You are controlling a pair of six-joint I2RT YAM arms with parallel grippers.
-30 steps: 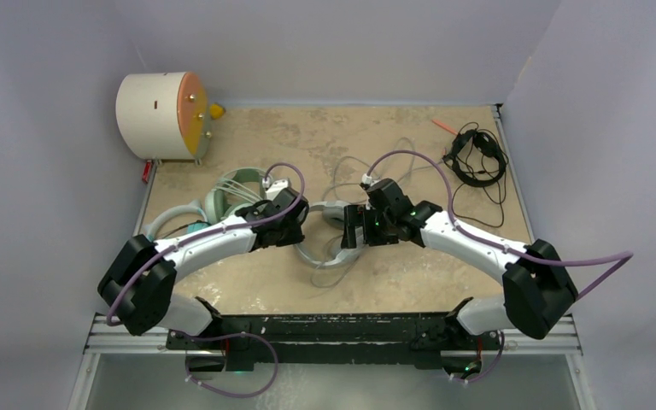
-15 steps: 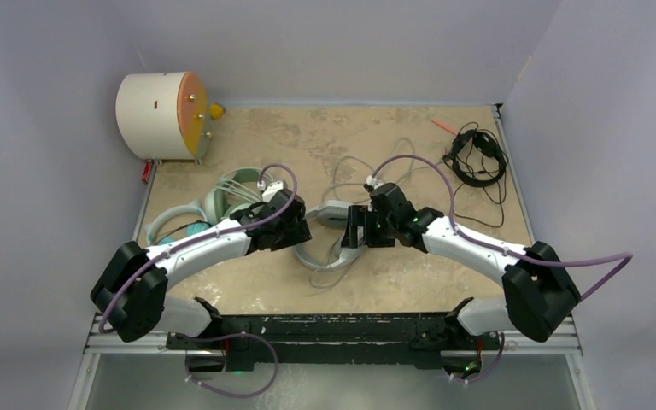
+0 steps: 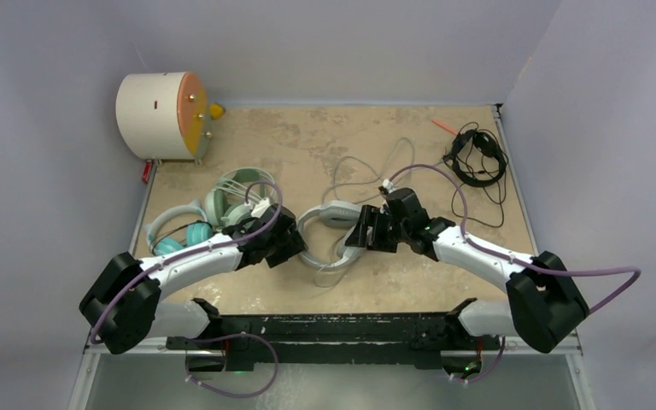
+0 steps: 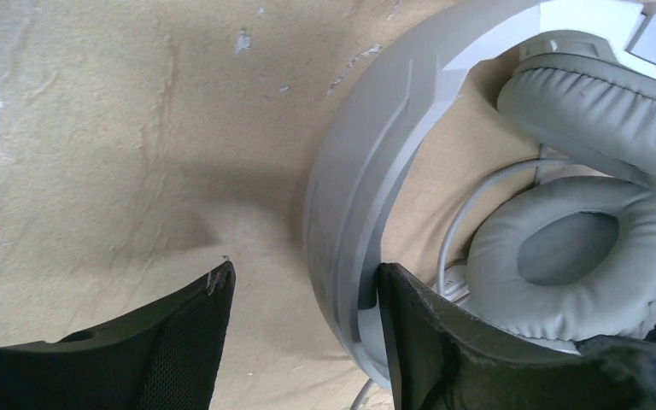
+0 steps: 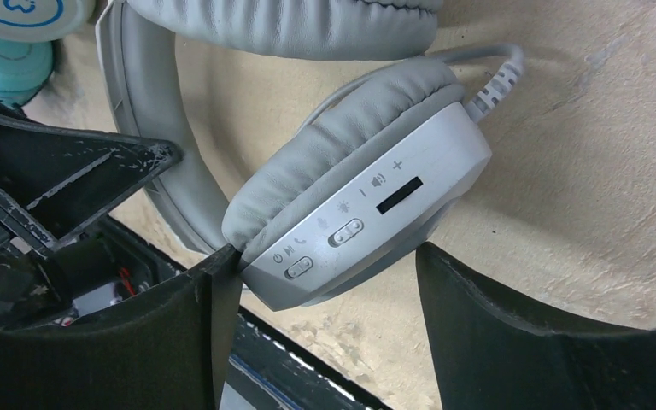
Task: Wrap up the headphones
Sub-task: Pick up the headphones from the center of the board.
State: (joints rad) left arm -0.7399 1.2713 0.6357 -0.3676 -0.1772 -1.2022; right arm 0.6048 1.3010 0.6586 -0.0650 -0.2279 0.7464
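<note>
I have both arms on the white-and-grey over-ear headphones [image 3: 335, 213], which lie flat on the worktop [image 4: 94, 171] between the two tools. The left tool [image 4: 306, 278] stands fairly wide. The headband [image 4: 354, 171] runs through its gap, hard against one finger with bare worktop showing on the other side, so nothing is clamped there. I judge it is placed to steady the band. The right tool [image 5: 325, 253] is also wide and straddles the ear cup [image 5: 367, 171]. One finger touches the padded edge and the other sits just beside the shell. I read that as a grip being set up, not a firm hold. The band is a smooth, hard plastic arc with angular seams. The ear pads [image 4: 581, 248] are soft, wrinkled grey leatherette ovals that should give under pressure. The cup shell is matte silver with small control buttons [image 5: 346, 231]. A thin rubbery grey cable [image 4: 470, 205] leaves the cup through a ribbed strain relief and lies unwound beyond the right tool, so the wrapping looks not yet done. Beyond the left tool lie the mint-green headset [image 3: 237, 195] and the teal-cupped headset [image 3: 196, 232]. The thin black headset [image 3: 477, 158] is well apart, past the right tool.
</note>
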